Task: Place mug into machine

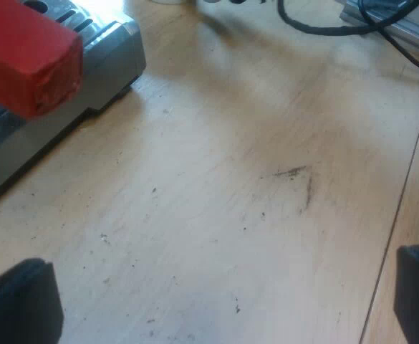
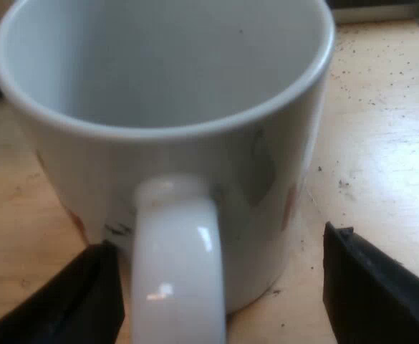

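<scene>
With the mug (image 2: 266, 143) standing on the surface (image 2: 381, 129) and the right hand (image 2: 220, 287) spread either side of its handle (image 2: 177, 265), it should close squarely there before lifting; the left hand (image 1: 216, 297) hangs spread near the machine (image 1: 105, 64).

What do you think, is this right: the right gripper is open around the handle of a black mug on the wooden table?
Not quite: the mug is white, not black, as the right wrist view shows. The right gripper is indeed open around its handle, on the wooden table.
</scene>
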Controlling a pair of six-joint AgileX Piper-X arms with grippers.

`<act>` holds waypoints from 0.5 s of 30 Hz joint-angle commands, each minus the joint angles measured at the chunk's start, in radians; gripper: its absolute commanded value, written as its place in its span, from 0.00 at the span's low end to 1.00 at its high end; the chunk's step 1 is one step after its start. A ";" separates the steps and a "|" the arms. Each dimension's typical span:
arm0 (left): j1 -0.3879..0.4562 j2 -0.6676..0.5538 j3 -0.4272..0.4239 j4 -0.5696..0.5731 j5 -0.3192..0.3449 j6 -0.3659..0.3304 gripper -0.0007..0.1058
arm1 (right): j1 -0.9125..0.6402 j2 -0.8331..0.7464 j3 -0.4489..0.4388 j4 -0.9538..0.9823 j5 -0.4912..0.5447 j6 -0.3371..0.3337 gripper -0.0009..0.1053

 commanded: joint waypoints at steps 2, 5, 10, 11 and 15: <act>0.000 -0.003 -0.001 -0.011 0.011 -0.003 0.93 | -0.004 0.026 -0.013 -0.003 -0.003 0.003 0.59; 0.000 -0.003 -0.001 -0.011 0.011 -0.003 0.93 | -0.004 0.026 -0.012 -0.003 -0.003 0.003 0.58; 0.000 -0.003 -0.001 -0.011 0.011 -0.003 0.93 | -0.004 0.026 -0.012 -0.003 -0.003 0.003 0.20; 0.000 -0.003 -0.001 -0.011 0.011 -0.003 0.93 | -0.004 0.026 -0.012 -0.003 -0.003 0.003 0.06; 0.000 -0.003 -0.001 -0.011 0.011 -0.003 0.93 | 0.000 0.015 -0.012 -0.003 -0.003 -0.003 0.01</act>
